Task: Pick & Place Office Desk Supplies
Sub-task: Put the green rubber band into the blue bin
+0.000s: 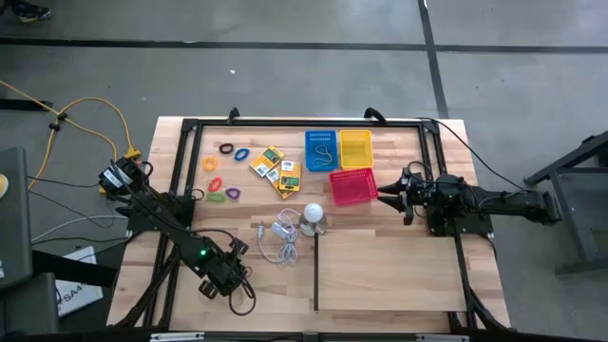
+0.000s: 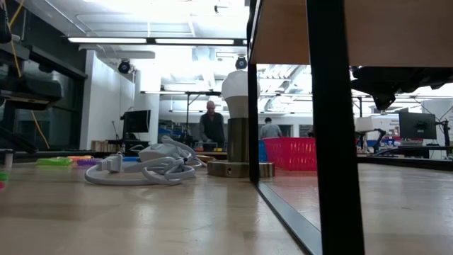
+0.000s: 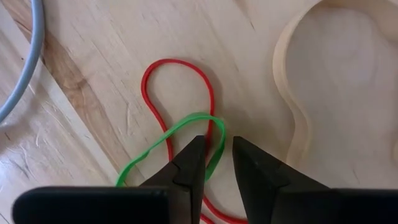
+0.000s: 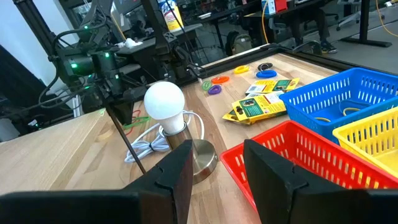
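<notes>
My left gripper (image 3: 217, 149) is open by a narrow gap, low over the table's near left part (image 1: 239, 277). A red rubber band (image 3: 177, 62) and a green rubber band (image 3: 186, 121) lie crossed on the wood, and their crossing runs between its fingertips. Yellow-and-green packets (image 1: 277, 169) and coloured rings (image 1: 223, 176) lie flat farther back on the left. My right gripper (image 4: 217, 155) is open and waits beside the red basket (image 1: 352, 186), at its right (image 1: 391, 197). The blue basket (image 1: 320, 150) has thin bands in it. My left gripper comes at the bands from above, one fingertip (image 3: 193, 158) on each side of where the green band crosses the red one (image 3: 214, 140). Both bands lie slack on the table. I cannot tell whether the fingers touch them.
A white bulb on a silvery base (image 1: 313, 214) and a coiled white cord (image 1: 280, 237) sit mid-table, just beyond my left gripper. A yellow basket (image 1: 355, 147) stands beside the blue one. A pale raised board (image 1: 389, 271) fills the near right. A wide tan rubber band lies close to the bands.
</notes>
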Controlling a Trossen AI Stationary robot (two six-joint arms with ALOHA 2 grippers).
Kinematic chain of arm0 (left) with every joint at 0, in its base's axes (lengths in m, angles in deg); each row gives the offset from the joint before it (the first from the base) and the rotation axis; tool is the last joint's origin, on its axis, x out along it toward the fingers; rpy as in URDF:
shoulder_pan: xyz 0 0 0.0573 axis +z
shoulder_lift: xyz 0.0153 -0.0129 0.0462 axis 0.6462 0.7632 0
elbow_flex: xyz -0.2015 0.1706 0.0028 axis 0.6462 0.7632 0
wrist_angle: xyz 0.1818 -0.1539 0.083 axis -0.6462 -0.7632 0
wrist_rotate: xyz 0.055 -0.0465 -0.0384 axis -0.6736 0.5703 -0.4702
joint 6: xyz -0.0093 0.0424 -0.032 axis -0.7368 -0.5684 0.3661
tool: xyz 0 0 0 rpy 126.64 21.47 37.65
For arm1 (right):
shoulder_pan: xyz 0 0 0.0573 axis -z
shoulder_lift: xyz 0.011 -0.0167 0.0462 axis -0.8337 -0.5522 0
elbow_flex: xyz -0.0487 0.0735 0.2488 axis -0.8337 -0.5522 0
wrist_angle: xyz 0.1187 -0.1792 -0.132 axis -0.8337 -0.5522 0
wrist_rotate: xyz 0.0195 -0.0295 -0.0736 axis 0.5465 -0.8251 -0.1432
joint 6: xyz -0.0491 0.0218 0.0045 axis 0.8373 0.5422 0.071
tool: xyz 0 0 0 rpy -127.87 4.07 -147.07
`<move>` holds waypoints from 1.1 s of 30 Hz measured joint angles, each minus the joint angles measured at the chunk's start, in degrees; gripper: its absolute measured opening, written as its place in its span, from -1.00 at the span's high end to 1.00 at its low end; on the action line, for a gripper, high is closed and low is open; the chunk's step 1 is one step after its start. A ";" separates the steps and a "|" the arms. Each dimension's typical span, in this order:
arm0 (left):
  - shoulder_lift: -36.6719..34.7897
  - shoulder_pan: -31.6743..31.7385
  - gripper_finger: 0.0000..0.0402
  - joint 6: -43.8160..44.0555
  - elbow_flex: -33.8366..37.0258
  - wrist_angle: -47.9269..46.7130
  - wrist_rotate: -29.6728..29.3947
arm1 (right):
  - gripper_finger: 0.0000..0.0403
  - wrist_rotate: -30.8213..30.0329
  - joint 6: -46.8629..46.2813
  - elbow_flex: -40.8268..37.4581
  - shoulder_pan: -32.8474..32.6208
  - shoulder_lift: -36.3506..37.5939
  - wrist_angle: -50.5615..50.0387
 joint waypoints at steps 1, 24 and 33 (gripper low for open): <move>0.00 0.00 0.65 0.00 0.00 -0.01 -0.02 | 0.35 0.00 0.01 0.01 0.02 -0.01 0.00; -0.60 -0.28 0.99 0.85 -0.02 -1.37 -0.52 | 0.35 0.00 0.00 0.00 0.02 -0.02 0.00; -3.00 -0.28 0.99 2.16 -0.02 -2.29 -0.49 | 0.35 0.01 0.01 0.00 0.02 -0.01 0.01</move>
